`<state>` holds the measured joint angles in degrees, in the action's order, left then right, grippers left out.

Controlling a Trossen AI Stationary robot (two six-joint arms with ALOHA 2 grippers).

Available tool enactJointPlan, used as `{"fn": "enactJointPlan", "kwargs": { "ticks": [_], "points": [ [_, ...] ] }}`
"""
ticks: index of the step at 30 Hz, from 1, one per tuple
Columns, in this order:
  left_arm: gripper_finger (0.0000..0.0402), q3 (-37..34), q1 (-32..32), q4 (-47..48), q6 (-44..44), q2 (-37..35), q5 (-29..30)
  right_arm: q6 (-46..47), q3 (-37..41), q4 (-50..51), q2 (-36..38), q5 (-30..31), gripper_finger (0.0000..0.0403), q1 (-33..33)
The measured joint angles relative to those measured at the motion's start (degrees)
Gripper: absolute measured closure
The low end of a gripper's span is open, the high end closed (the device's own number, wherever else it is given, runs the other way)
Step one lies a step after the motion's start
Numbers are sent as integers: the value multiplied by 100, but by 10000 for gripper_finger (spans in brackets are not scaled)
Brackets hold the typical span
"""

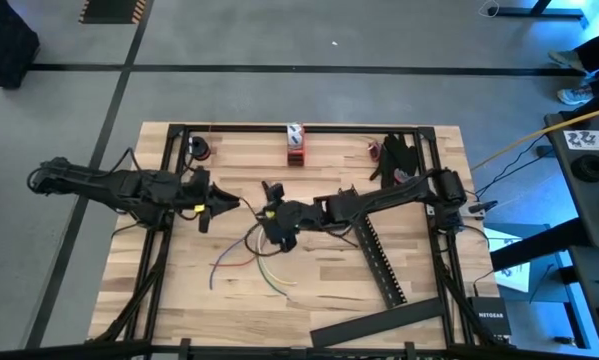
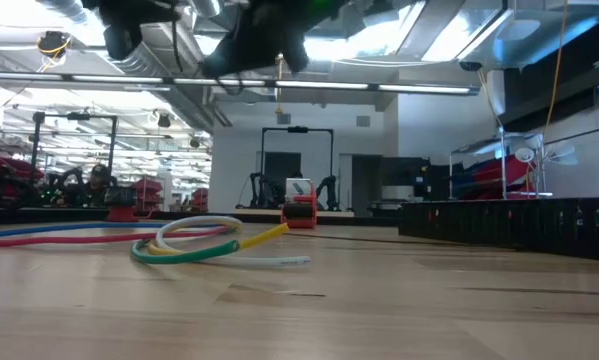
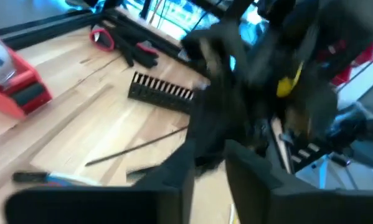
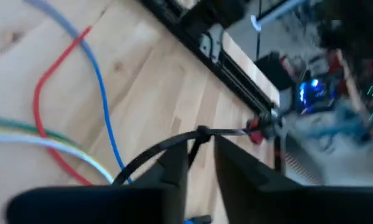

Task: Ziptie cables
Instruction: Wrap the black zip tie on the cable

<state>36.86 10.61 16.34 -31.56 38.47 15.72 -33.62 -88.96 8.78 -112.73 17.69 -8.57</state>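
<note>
The cables, thin blue, red, green, yellow and white wires, lie loose on the wooden table. In the low view they rest flat, partly coiled. My right gripper hangs above their far end, its fingers a little apart. A black zip tie arcs past those fingertips, its head just beyond the gap. To the cables' left, raised off the table, is my left gripper. It is open a little, with the end of the black zip tie's strap at its fingertips. My right gripper has the black zip tie's strap running across the tip of one finger. Whether the finger touches the strap, I cannot tell. The strap curves down toward the wires on the table.
A long black slotted bar lies right of the cables, and a flat black bar lies near the front edge. A red and white object stands at the far edge. Black frame rails border the table. A loose black strip lies on the wood.
</note>
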Motion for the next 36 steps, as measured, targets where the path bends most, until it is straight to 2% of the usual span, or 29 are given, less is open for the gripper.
{"fn": "enactJointPlan", "kwargs": {
  "ticks": [4,8,14,16,21,27,33,36],
  "points": [
    [267,0,-23,625,40,-136,-9,1276,-311,1072,257,-315,261,258],
    [238,0,-93,1336,12,-201,45,2369,-636,2476,463,-847,217,664],
    [234,0,-95,2026,-292,-58,59,3555,-677,3721,525,-2081,189,1197],
    [238,0,-80,2098,-296,-14,58,3792,-477,3982,534,-2218,187,1237],
    [247,-2,-81,2052,-398,191,55,4375,471,4203,534,-2201,187,1042],
    [249,0,-79,2020,-542,500,57,4961,1595,4151,562,-2086,187,272],
    [253,-2,-81,1832,-400,784,57,5321,2434,3171,571,-1585,187,-8],
    [254,-2,-81,1609,-453,868,59,5422,2659,2871,616,-1505,200,-5]
  ]
}}
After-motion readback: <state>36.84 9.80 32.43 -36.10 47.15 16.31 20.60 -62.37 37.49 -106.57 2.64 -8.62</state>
